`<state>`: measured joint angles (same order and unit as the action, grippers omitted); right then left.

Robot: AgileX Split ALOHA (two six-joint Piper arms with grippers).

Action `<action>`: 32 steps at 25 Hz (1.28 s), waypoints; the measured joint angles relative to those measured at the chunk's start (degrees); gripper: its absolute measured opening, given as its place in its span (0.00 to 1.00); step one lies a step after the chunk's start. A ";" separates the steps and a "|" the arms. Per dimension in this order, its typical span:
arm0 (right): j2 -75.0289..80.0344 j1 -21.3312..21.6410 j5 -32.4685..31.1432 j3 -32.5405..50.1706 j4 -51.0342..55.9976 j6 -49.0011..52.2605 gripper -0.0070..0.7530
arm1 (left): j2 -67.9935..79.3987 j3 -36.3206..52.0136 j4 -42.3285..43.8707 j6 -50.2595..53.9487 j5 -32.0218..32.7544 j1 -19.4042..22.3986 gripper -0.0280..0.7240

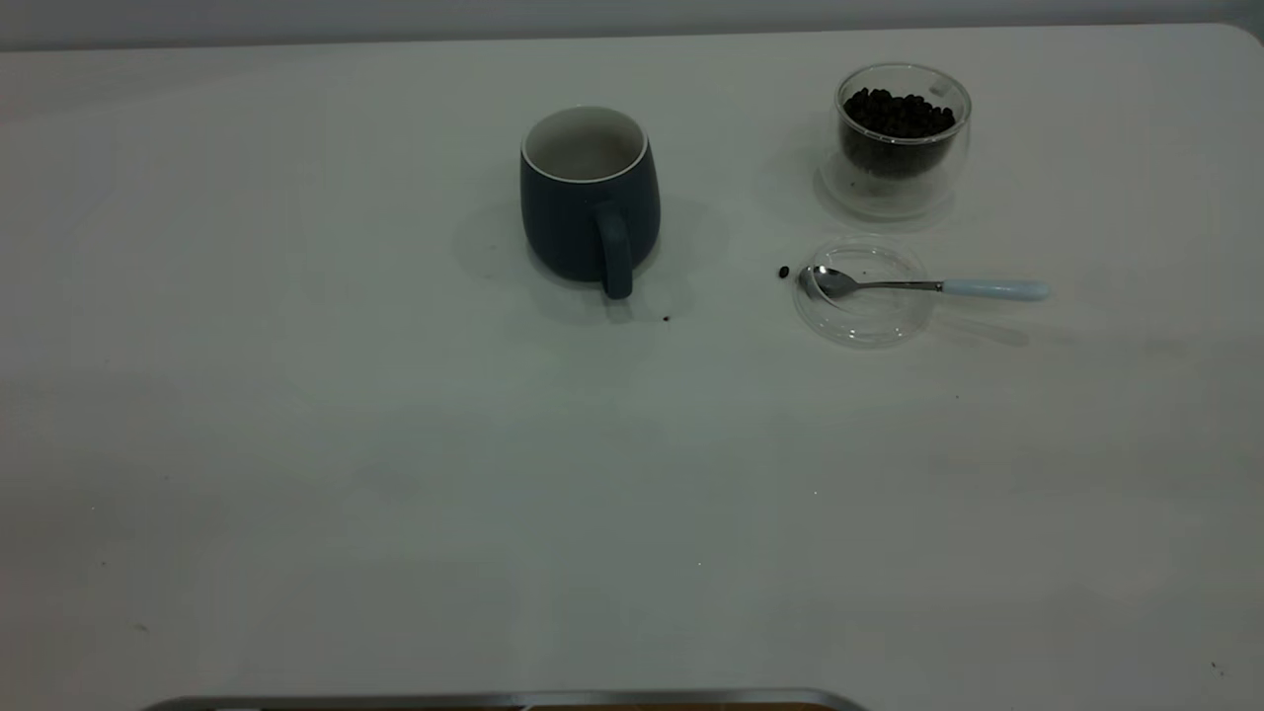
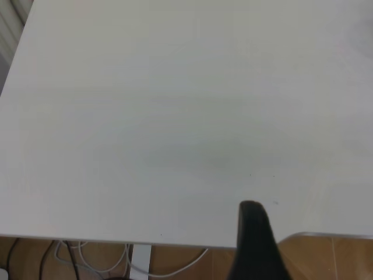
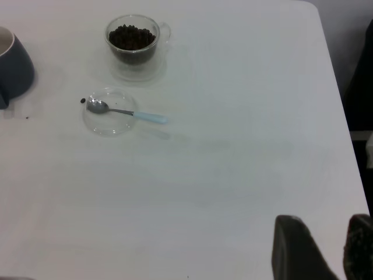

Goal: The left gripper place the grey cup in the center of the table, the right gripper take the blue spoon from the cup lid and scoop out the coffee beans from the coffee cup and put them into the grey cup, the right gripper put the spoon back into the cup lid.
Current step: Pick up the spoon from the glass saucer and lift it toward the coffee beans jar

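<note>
Entry, addressed to you as operator: the grey cup stood upright near the middle of the surface, its loop handle facing the exterior camera, white interior showing no visible contents from that angle. To its right and farther back, the coffee cup sat upright and well apart from it, with the coffee beans heaped inside to just below its rim. The cup lid lay flat just in front of the coffee cup, not touching it. The blue spoon rested across the lid, metal bowl inside the disc toward its left edge, pale blue handle sticking out past the right rim over the surface. One stray bean lay on the surface just left of the lid, and a small dark speck sat near the base of the grey cup's handle. You had neither arm in the exterior view. The left gripper showed only one dark finger over bare surface near the edge; I could not tell how its jaws stood. The right gripper hung over the near right part of the surface, well away from the lid, jaws parted with a narrow gap and nothing between them.
</note>
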<state>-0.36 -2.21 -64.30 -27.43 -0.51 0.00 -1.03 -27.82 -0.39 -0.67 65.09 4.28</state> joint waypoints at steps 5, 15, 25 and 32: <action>0.00 0.00 0.00 0.00 0.00 0.00 0.32 | 0.00 0.00 0.00 0.00 0.00 0.00 0.79; 0.00 0.00 0.00 0.00 -0.97 0.00 0.32 | 0.00 0.00 0.00 0.00 0.00 0.00 0.79; 0.00 0.00 0.43 -0.28 -2.92 4.38 0.36 | 0.00 0.00 0.00 0.00 0.00 0.00 0.79; 10.72 0.00 4.87 -5.70 -4.01 7.68 0.88 | 0.00 0.00 0.00 0.00 0.00 0.00 0.79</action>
<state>10.36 -2.21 -59.43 -33.13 -4.52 7.68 -1.03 -27.82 -0.39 -0.67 65.09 4.28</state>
